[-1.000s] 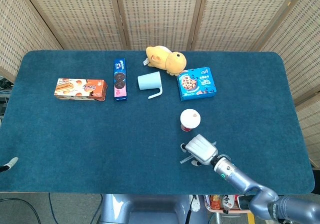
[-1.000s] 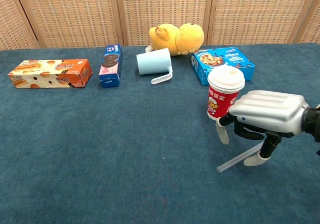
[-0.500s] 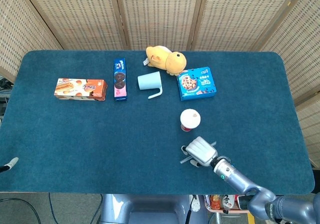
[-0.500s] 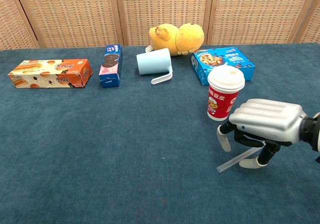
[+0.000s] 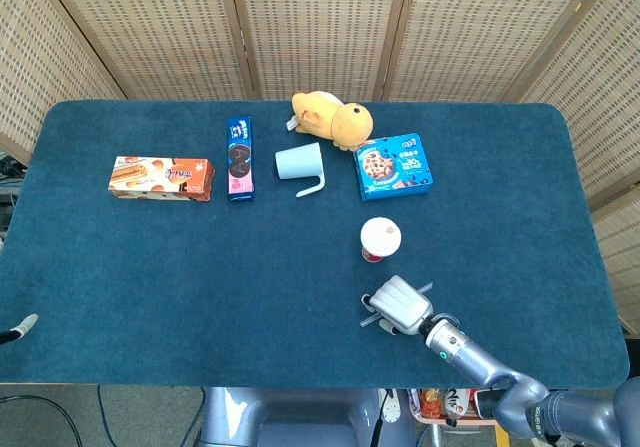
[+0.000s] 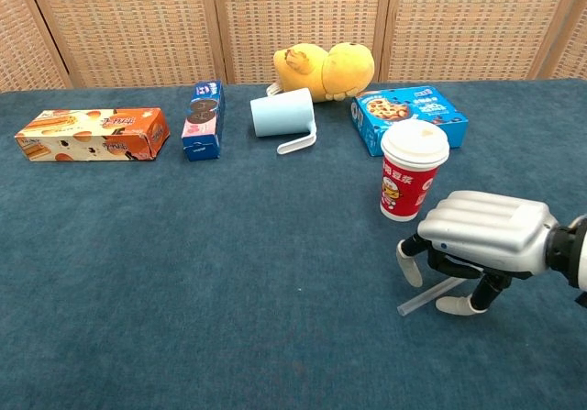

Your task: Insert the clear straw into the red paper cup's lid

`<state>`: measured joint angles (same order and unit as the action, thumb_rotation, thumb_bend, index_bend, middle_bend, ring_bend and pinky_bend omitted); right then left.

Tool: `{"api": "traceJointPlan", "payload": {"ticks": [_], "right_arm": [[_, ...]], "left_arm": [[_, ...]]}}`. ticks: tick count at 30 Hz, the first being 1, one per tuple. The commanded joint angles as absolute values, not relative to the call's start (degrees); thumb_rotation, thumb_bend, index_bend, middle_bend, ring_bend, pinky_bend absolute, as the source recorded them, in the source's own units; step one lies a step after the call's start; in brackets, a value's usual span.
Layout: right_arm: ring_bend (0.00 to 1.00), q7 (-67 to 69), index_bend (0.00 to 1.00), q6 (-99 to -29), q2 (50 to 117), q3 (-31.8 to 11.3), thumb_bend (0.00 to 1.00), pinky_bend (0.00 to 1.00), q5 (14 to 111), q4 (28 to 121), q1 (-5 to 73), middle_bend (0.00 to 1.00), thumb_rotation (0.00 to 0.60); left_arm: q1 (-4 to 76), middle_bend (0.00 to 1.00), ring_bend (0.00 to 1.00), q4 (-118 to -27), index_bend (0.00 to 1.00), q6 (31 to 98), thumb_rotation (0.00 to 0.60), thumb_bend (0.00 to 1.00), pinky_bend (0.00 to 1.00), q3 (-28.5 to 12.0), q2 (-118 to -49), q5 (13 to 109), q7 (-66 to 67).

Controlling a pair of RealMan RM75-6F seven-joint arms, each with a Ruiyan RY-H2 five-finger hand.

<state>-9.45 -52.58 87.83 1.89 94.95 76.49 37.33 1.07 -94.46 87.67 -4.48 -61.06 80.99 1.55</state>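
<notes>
Blue felt covers the counter (image 5: 150,267), with wicker screens behind. On it, near the front right, the straw (image 6: 431,296) lies flat, slanting under the right hand (image 6: 481,240). Being thin clear plastic, it should be very light, slick and easy to crush or flick away, so a gentle pinch near mid-length, leaving one end free to aim, looks best. That hand hangs palm-down over the straw, fingers (image 6: 408,261) curled down to the felt on either side; whether they already pinch it I cannot tell. Just beyond stands the cup (image 6: 412,182), upright, red with a white lid (image 6: 415,142); it looks light and could tip if bumped.

Farther back lie a blue cookie box (image 6: 406,115), a yellow plush (image 6: 326,69), a tipped pale-blue mug (image 6: 282,115), a narrow blue packet (image 6: 203,119) and an orange box (image 6: 93,134), all well apart from the work. Only a tip of the left hand (image 5: 20,325) shows at the edge.
</notes>
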Motion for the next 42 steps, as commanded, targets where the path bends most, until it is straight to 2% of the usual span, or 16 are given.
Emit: {"api": "traceJointPlan", "payload": {"ticks": [1, 7, 19, 42], "right_arm": [[0.87, -9.3, 0.52, -52.9, 88.1, 2.1, 0.37, 1.0, 95.0, 75.9, 37.4, 0.92, 0.6], [0.87, -7.2, 0.58, -54.8, 88.8, 3.0, 0.37, 1.0, 96.5, 73.0, 37.4, 0.92, 0.6], [0.86, -5.5, 0.58, -55.6, 90.0, 4.3, 0.38, 1.0, 97.4, 70.2, 37.7, 0.92, 0.6], [0.86, -10.4, 0.58, -54.4, 90.4, 4.2, 0.39, 1.0, 96.0, 72.4, 38.4, 0.92, 0.6]], "left_arm": [[1.1, 0.0, 0.0, -94.4, 0.0, 87.6, 0.6, 0.16, 0.0, -4.5, -61.1, 80.9, 1.5], [1.2, 0.0, 0.0, -94.4, 0.0, 87.4, 0.6, 0.16, 0.0, -4.5, -61.0, 80.8, 1.3], [1.3, 0.0, 0.0, -94.4, 0.0, 87.2, 0.6, 0.16, 0.0, -4.4, -61.3, 80.7, 1.9], [1.3, 0.0, 0.0, -94.3, 0.0, 87.2, 0.6, 0.16, 0.0, -4.6, -61.1, 80.4, 1.3]]}}
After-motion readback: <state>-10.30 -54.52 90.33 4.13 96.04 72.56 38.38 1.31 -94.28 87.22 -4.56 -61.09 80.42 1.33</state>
